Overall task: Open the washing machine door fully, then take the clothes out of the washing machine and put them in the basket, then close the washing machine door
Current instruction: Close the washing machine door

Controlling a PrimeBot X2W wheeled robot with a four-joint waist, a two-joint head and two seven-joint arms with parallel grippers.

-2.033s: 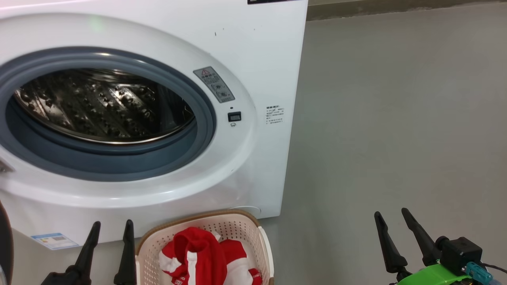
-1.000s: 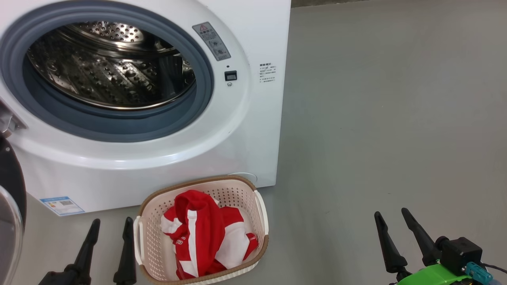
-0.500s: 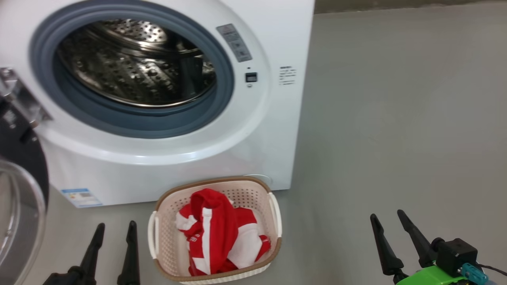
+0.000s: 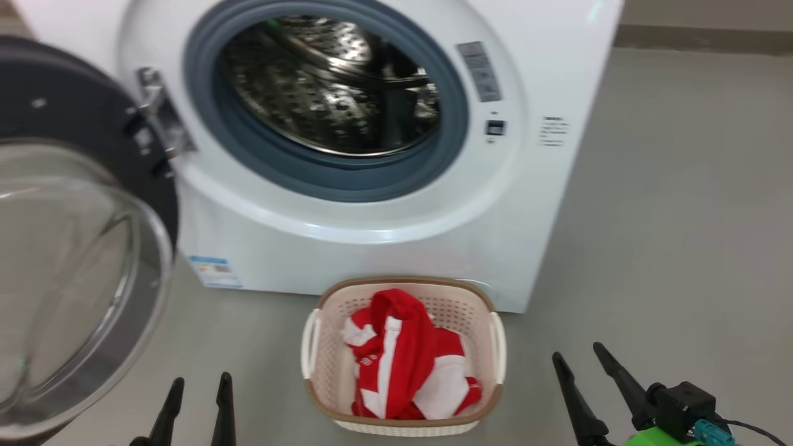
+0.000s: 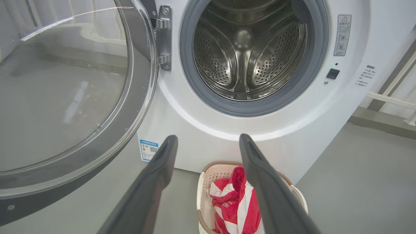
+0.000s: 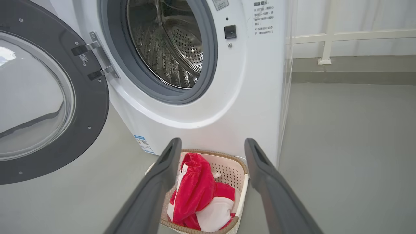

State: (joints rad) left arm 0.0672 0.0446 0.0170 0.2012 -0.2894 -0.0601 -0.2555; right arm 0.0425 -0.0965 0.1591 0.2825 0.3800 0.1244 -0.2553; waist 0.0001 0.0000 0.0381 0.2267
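The clothes are a soft red heap with white stripes and white patches. One red fold sticks up higher than the rest. They lie inside the basket, a small cream tub with little holes in its sides, a brown rim and white handles.

The basket sits on the floor between the two grippers, a little in front of their tips, and touches neither. It is to the right of the left gripper and to the left of the right gripper. Each gripper has its two dark fingers spread apart with nothing between them.

Just past the basket, farther from the fingertips, stands the washing machine, big and white. The far edge of the basket is very close to its front. I cannot tell if they touch. The round mouth has a grey rubber ring, and inside is a shiny steel drum full of little holes.

The door is swung wide out on its metal hinge. It is ahead of the left gripper and off to its left, apart from it. It has a wide black rim and a bulging clear glass middle.

A strip of grey floor runs between the door's edge and the basket, straight ahead of the left gripper. A small blue label on the machine is at the far end of it. A wide stretch of floor lies ahead of the right gripper and off to its right.
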